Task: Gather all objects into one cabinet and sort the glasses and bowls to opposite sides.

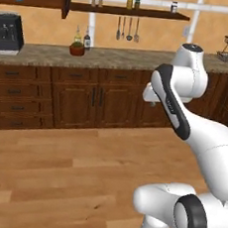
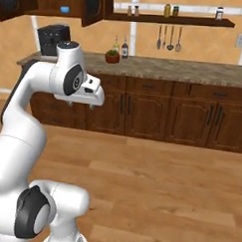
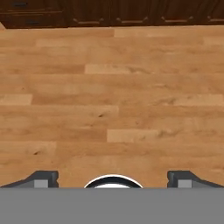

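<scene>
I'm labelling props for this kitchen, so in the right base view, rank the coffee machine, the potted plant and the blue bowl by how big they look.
1. Coffee machine, clearly largest.
2. Potted plant.
3. Blue bowl, smallest; it sits higher, in the cabinet, so distance may shrink it somewhat.

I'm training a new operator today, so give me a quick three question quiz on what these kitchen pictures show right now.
1. True or false: the gripper is shut on a tumbler.
2. Where is the blue bowl? A) on the floor B) in the open wall cabinet C) on the counter
3. Fill in: the hand camera looks down at the wooden ____.

Key: 1 false, the fingers stand wide apart with nothing between them. 2 B. 3 floor.
</scene>
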